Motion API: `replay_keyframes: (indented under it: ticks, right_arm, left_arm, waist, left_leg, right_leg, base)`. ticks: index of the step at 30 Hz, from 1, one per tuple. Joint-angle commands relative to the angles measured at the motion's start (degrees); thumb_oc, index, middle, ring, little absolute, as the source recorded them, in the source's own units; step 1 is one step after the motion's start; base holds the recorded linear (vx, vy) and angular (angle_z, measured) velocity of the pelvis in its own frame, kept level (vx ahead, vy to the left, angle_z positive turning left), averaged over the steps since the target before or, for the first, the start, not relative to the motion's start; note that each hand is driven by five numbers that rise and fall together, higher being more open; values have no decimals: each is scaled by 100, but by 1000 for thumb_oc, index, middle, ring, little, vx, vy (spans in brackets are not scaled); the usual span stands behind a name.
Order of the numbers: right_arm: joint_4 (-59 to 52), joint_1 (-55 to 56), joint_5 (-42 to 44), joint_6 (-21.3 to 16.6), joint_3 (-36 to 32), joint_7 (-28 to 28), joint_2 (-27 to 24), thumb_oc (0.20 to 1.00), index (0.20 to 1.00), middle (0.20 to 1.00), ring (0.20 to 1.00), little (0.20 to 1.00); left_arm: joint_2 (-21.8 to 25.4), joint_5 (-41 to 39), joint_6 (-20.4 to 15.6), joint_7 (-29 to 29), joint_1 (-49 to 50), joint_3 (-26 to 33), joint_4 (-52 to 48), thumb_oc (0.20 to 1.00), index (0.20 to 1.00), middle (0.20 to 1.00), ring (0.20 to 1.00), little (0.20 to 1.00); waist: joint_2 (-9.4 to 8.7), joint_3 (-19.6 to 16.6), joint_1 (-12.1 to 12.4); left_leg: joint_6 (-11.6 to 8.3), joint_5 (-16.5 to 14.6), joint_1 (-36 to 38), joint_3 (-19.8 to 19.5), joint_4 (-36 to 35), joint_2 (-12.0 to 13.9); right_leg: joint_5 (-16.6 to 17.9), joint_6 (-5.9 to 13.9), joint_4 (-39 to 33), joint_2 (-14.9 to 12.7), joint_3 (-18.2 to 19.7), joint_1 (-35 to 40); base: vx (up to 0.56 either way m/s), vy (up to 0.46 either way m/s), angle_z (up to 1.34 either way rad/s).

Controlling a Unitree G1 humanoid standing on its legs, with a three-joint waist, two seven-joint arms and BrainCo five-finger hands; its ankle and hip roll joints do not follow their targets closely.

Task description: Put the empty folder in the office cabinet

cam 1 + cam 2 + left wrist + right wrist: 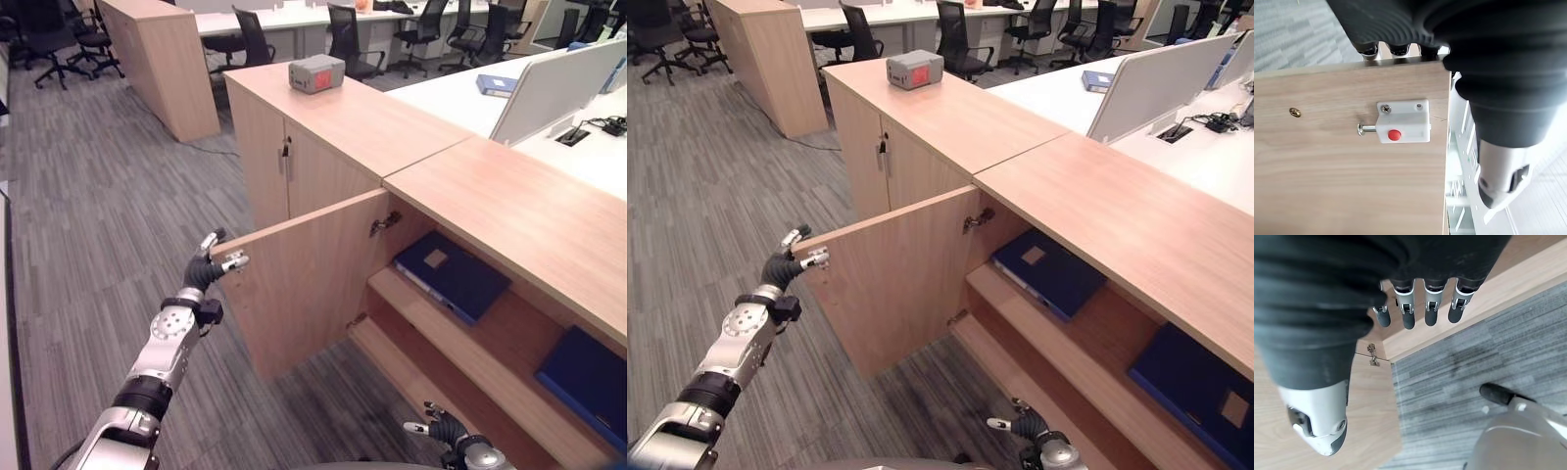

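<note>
Left eye view: dark blue folder [453,274] flat on the upper shelf inside the open cabinet [509,211], right of the swung-out door [304,279]. Probably light and stiff, smooth-covered, so best gripped across the near edge or spine. Left hand [208,264] at the door's far free edge, fingers over the top, seemingly hooked round it. Right hand [1029,427] low and near, fingers loosely straight, empty.

Matt pale wood-grain laminate is covering the cabinet door [304,284], its glossy white plastic latch [1403,128] showing a metal pin.
</note>
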Motion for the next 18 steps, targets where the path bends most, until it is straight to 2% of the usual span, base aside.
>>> replay_keyframes:
  ticks: [1,5,9,12,14,16,17,18]
  right_arm:
    - [-142,-275,-257,-73,-142,-39,86,1000,1000,1000,1000,1000]
    - [-220,-237,-283,-71,-202,-52,109,1000,1000,1000,1000,1000]
    - [-384,-207,-374,-88,-239,-62,94,1000,1000,1000,1000,1000]
    - [-425,-247,-440,-81,-217,-80,78,1000,1000,1000,1000,1000]
    - [-472,-392,-483,-51,-181,-86,24,1000,1000,1000,1000,1000]
    - [-540,-524,-493,-44,-140,-101,4,1000,1000,1000,1000,1000]
    - [-543,-523,-493,-42,-141,-101,2,1000,1000,1000,1000,1000]
    - [-567,-585,-486,-62,-109,-105,-3,1000,1000,1000,1000,1000]
  left_arm:
    - [-427,-217,136,-713,-24,-633,-524,1000,1000,1000,1000,1000]
    - [-348,-351,212,-914,347,-612,-1022,1000,1000,1000,1000,1000]
    - [29,-300,243,-1150,630,-616,-1703,1000,1000,1000,1000,1000]
    - [67,-352,274,-1197,673,-604,-1806,1000,1000,1000,1000,1000]
    - [219,-372,310,-1256,676,-640,-2006,1000,1000,1000,1000,1000]
    - [329,-398,361,-1328,697,-660,-2166,1000,1000,1000,1000,1000]
    - [330,-400,366,-1329,701,-657,-2173,1000,1000,1000,1000,1000]
    - [428,-394,441,-1418,815,-666,-2271,1000,1000,1000,1000,1000]
  waist:
    - [-137,245,-175]
    - [-118,256,-143]
    - [-89,327,-103]
    - [-79,375,-88]
    - [0,515,-76]
    - [156,620,82]
    - [158,624,67]
    - [258,609,144]
  left_leg:
    - [5,-778,305,-118,83,49]
    - [20,-776,276,-127,84,19]
    - [27,-741,178,-90,85,-29]
    - [21,-723,108,-7,91,-52]
    - [20,-642,-16,95,115,-44]
    - [50,-565,-186,320,178,32]
    - [47,-572,-186,305,184,34]
    - [83,-522,-302,565,273,73]
  right_leg:
    - [20,838,643,-876,-192,-360]
    - [61,838,650,-909,-218,-383]
    - [176,838,571,-961,-216,-457]
    - [359,838,506,-983,-196,-571]
    - [606,838,682,-1023,-187,-850]
    - [453,838,1043,-1194,-767,-950]
    - [428,838,1070,-1198,-781,-949]
    - [236,765,1478,-1422,-1466,-856]
  base:
    - [-37,23,3]
    - [-28,15,3]
    - [-56,3,-3]
    - [-98,-19,-11]
    - [-208,-57,-19]
    - [-210,-15,-20]
    - [-181,62,-62]
    - [-151,66,-84]
